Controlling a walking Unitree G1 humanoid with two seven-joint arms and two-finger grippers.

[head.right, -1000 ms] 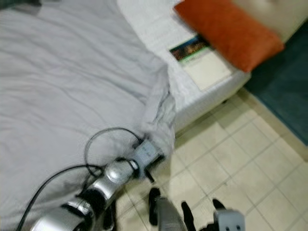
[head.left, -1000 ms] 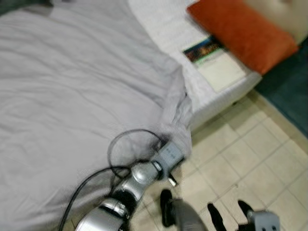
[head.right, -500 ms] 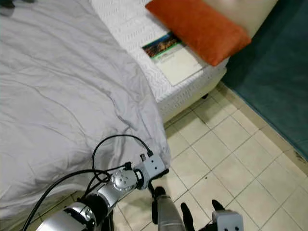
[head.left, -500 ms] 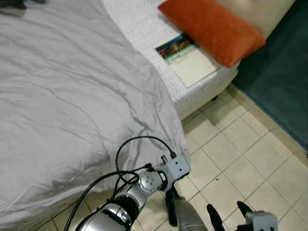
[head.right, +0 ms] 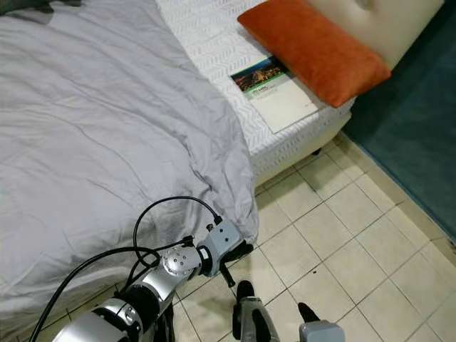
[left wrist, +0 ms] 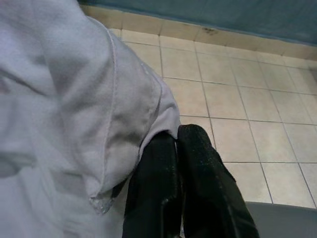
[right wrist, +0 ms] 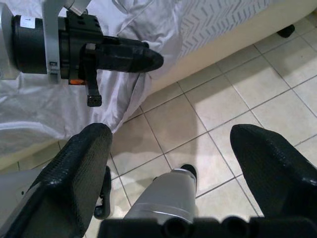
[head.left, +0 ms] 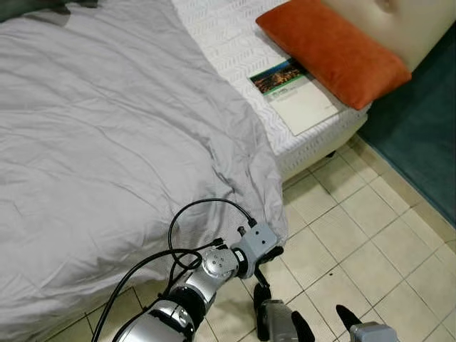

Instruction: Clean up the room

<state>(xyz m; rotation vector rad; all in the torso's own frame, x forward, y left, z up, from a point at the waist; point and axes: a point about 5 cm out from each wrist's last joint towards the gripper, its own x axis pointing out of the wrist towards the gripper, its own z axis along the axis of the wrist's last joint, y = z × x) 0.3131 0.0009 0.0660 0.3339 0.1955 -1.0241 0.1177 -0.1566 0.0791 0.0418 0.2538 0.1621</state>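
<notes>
Grey duvet [head.left: 107, 135] spread over most of the bed, creased, its corner hanging off the mattress edge down toward the tiled floor [head.left: 356, 235].

Left gripper [left wrist: 176, 148] at that hanging corner, low beside the bed. Fingers pressed flat together with no gap; duvet hem lies against them, but whether any cloth is pinched between them cannot be told. Left arm reaches forward from lower left, silver, elbow bent, a black cable [head.left: 185, 221] looping over the wrist.

Right gripper [right wrist: 173, 163] hangs low over the floor, near the left one, fingers spread wide with nothing between (tiles and part of the robot's own body show through the gap).

Bare white mattress [head.left: 228, 43] exposed on the right side of the bed. On it a book [head.left: 293, 95] with a dark picture on its cover, lying flat, one end just under the edge of an orange pillow [head.left: 331, 50]. Cream padded headboard [head.left: 399, 21] behind the pillow. Teal wall [head.left: 420, 135] beyond the tiles, far right.
</notes>
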